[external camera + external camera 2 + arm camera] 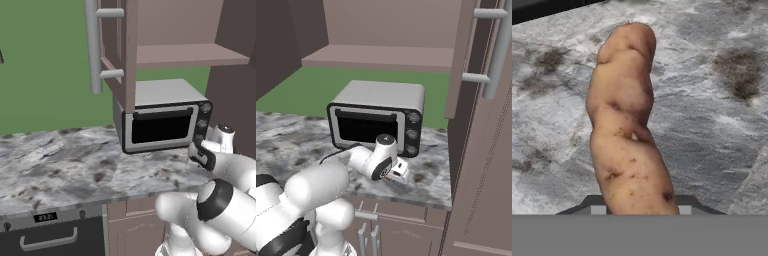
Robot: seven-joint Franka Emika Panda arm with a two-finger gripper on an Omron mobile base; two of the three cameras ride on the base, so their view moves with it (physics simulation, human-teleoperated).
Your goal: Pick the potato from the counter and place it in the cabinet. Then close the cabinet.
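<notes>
While the gripper (401, 172) dips low in front of the toaster oven (162, 120), we see its fingertips in both base views. Through the hand camera we see the potato (626, 122), knobbly, orange-brown and speckled, lying on the marbled counter (60, 160) and running down between two dark tips (594, 204), cut off at the bottom. We cannot tell whether they pinch it. Above, the cabinet (165, 40) stands open, mauve-brown, its shelf bare.
</notes>
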